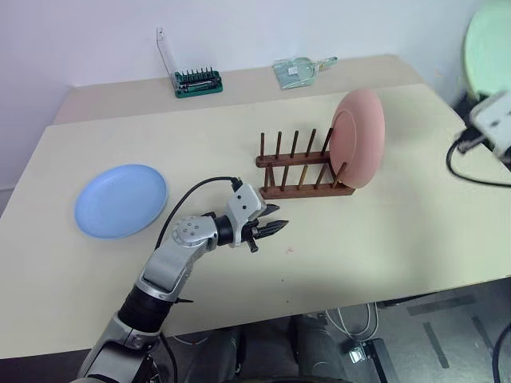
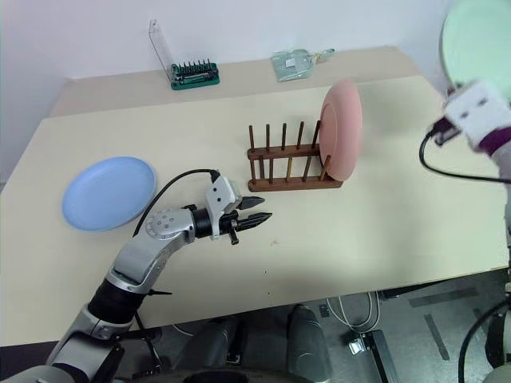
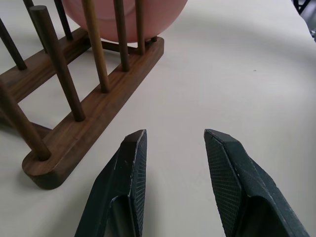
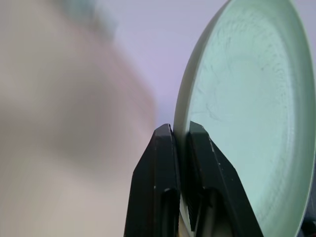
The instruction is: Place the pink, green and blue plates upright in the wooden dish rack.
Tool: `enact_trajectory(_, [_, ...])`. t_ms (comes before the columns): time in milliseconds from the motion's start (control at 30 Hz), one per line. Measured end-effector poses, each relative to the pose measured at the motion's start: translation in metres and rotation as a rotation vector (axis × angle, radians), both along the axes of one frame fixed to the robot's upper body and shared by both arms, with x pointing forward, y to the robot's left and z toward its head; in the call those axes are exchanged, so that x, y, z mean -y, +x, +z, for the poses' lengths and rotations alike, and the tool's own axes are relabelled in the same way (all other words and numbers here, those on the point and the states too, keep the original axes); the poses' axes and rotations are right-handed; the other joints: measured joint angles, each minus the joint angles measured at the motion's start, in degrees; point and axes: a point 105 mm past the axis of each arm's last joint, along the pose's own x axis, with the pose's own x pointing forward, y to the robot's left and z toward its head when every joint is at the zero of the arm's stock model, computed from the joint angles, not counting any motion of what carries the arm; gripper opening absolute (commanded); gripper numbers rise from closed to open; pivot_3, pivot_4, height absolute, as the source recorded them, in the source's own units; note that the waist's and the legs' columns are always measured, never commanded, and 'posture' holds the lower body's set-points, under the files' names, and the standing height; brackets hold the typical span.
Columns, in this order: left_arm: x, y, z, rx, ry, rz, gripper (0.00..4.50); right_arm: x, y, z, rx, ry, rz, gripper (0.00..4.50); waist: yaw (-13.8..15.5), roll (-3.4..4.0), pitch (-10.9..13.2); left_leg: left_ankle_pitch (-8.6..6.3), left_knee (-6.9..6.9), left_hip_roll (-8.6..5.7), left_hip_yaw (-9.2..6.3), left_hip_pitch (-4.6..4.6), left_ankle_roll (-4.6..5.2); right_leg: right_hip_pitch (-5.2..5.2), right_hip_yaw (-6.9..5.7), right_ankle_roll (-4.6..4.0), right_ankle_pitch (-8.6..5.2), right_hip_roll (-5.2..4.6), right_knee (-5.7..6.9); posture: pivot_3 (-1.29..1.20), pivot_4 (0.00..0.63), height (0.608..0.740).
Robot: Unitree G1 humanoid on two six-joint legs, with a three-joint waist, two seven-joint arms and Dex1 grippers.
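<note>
With the pink plate (image 1: 357, 137) already upright at the rack's (image 1: 303, 169) 3 o'clock end, I'm on the green plate (image 4: 247, 123): right pincer (image 4: 180, 136) clenched on its rim, held up at 2 o'clock. Next: lower it edge-first between free pegs. Left pincer (image 3: 175, 140) released, empty, hovering at the rack's 7 o'clock. Blue plate (image 1: 121, 200) flat at 9 o'clock. No writing I can read.

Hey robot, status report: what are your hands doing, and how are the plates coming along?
Right hand shut on green plate, raised. Left hand open, empty, near wooden dish rack. Pink plate racked upright; blue plate flat on table. Nothing blocking free slots.
</note>
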Motion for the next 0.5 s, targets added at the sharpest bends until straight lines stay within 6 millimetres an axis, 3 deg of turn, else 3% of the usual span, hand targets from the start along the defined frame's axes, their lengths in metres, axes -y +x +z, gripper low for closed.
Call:
enact_trajectory(100, [-0.001,0.000,0.000,-0.003,0.003,-0.003,1.88,-0.062,-0.018,0.028,-0.021,0.283,0.366,0.06,0.08,-0.03,0.02,-0.03,0.03,-0.01,-0.06,-0.02,0.05,0.03,-0.01,0.00,0.00,-0.01,-0.04,0.00,0.150,0.740])
enact_trajectory(233, [-0.002,-0.001,-0.001,-0.018,-0.001,-0.015,1.88,-0.135,-0.059,0.040,-0.177,0.495,0.839,0.06,0.90,-0.15,0.05,-0.15,0.03,-0.02,-0.20,-0.07,0.25,0.04,-0.10,-0.01,0.00,-0.03,-0.11,0.00,0.150,0.740])
enact_trajectory(367, [-0.005,0.000,-0.002,-0.018,0.005,-0.003,1.88,-0.160,-0.070,0.031,-0.349,0.725,1.035,0.06,1.72,-0.17,0.04,-0.18,0.11,-0.10,-0.21,-0.11,0.30,0.07,-0.14,-0.01,0.00,-0.16,-0.13,0.00,0.150,0.740])
enact_trajectory(500, [-0.004,0.000,-0.001,-0.018,-0.003,-0.001,1.88,-0.164,-0.055,0.010,-0.462,0.971,1.009,0.06,1.47,-0.17,0.04,-0.10,0.09,-0.10,-0.19,-0.12,0.16,0.01,-0.14,-0.01,0.01,-0.16,-0.08,0.00,0.150,0.740])
